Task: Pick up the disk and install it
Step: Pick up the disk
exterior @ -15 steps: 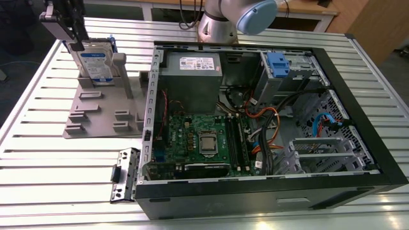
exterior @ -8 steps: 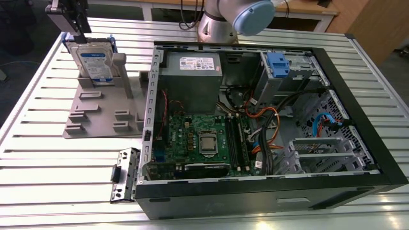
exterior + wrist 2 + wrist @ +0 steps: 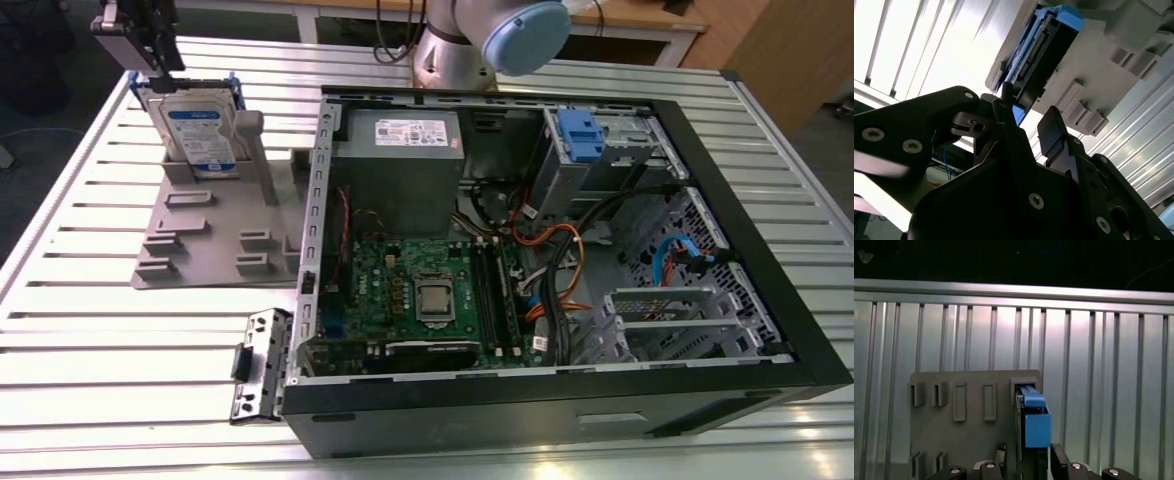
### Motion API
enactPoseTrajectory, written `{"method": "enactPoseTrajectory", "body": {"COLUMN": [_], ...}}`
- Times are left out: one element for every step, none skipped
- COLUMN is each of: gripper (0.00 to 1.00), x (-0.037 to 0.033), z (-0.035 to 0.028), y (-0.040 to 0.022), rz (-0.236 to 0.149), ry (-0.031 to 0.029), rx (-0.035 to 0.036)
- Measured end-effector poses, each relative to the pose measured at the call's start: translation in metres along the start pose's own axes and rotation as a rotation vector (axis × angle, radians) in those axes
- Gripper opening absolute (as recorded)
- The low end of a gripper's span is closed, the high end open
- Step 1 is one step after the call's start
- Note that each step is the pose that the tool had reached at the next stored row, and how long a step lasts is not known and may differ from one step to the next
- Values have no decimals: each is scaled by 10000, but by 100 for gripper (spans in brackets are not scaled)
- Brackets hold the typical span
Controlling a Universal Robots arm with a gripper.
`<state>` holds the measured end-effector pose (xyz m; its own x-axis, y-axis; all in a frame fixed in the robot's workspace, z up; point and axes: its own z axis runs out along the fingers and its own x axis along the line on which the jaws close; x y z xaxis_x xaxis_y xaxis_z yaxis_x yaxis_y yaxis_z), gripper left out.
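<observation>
My jaws are open, hanging just above the disk [image 3: 200,130], with its top edge lined up between my fingers [image 3: 1054,131]. I'm not gripping it. The disk stands upright in the grey holder [image 3: 214,235] on the worktop [image 3: 107,350], right below me. The open computer case [image 3: 747,260] is off to the side.

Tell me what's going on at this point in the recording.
The arm's gripper hangs open just above the disk, with its fingers lined up either side of the blue-framed top edge and nothing gripped. The disk stands upright in a grey holder on the slatted table, to the exterior view's left of the open computer case. It is not yet picked up.
</observation>
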<state>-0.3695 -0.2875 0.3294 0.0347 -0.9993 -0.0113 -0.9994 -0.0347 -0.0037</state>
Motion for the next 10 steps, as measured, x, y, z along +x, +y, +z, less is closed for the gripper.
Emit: {"method": "enactPoseTrajectory", "body": {"gripper": [47,47,47,47,47,47,47,47,47,47], "x": [-9,-19,-25,-29,-31,-31,-31,-31,-32,-31], "z": [15,30,46,63,79,97,115,133,151,171], "y": [6,9,10,12,13,13,14,14,15,15], "rz": [-9,-15,-22,-29,-35,-43,-48,-53,-59,-68], "ry": [-13,-17,-19,-19,-19,-19,-20,-20,-20,-20], "rx": [1,-1,0,-1,-1,-1,-1,0,0,-1]}}
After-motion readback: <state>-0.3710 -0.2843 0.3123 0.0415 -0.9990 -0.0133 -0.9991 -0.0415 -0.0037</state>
